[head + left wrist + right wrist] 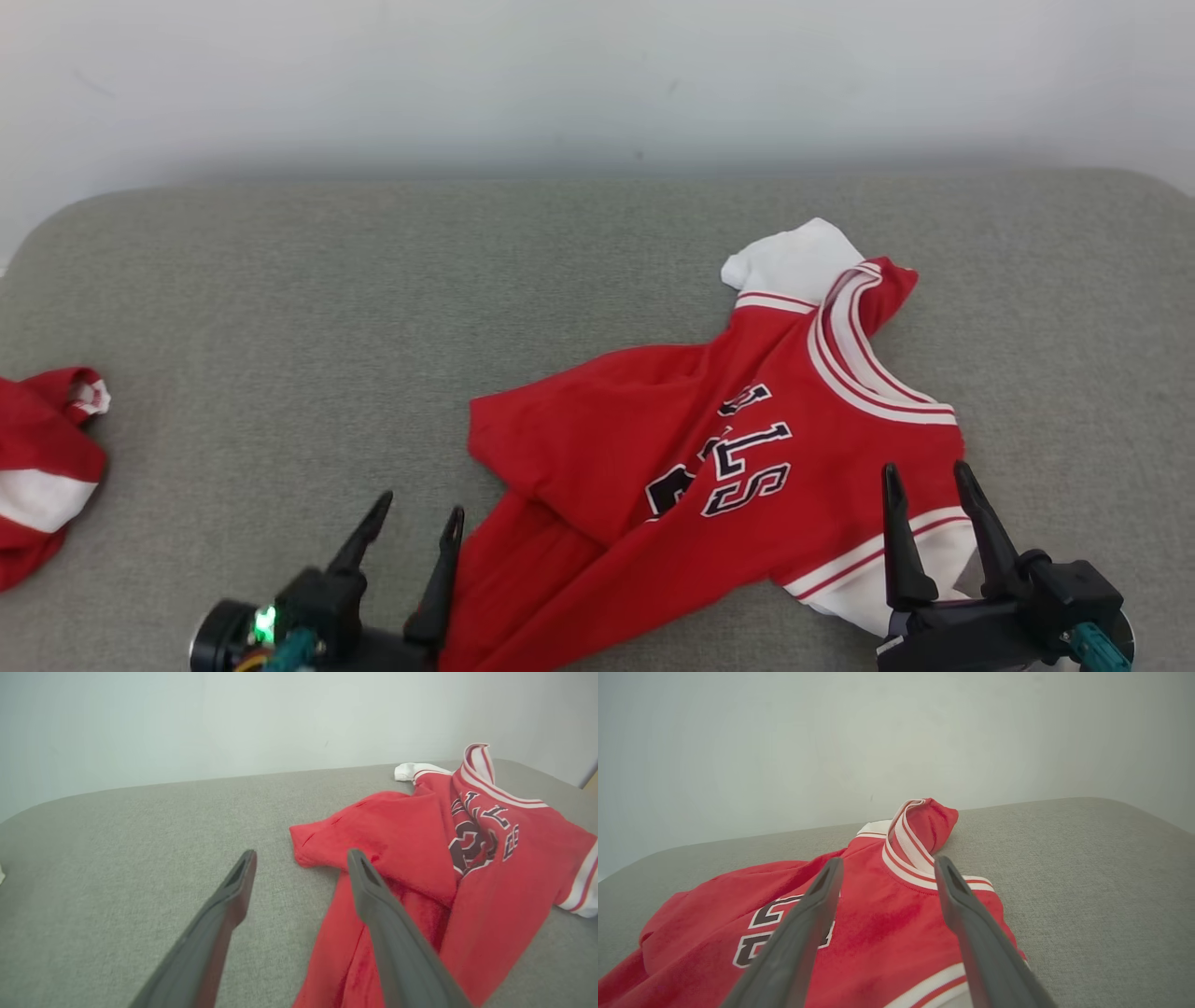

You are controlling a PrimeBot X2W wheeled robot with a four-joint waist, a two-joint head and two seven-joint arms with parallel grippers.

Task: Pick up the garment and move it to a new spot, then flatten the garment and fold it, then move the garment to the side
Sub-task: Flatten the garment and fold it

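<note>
Jersey (607, 420) lay diagonally, hem beside the left gripper (418, 509), shoulder under the right gripper (926, 471); both spread wide, holding nothing.

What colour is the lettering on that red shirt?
The lettering is black and white, clearest in the head view.

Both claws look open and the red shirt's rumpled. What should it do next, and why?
Probably pinch the folded-over flap of the jersey with the open left gripper and draw it outward: the flap lies doubled over the body, covering part of the lettering.
</note>
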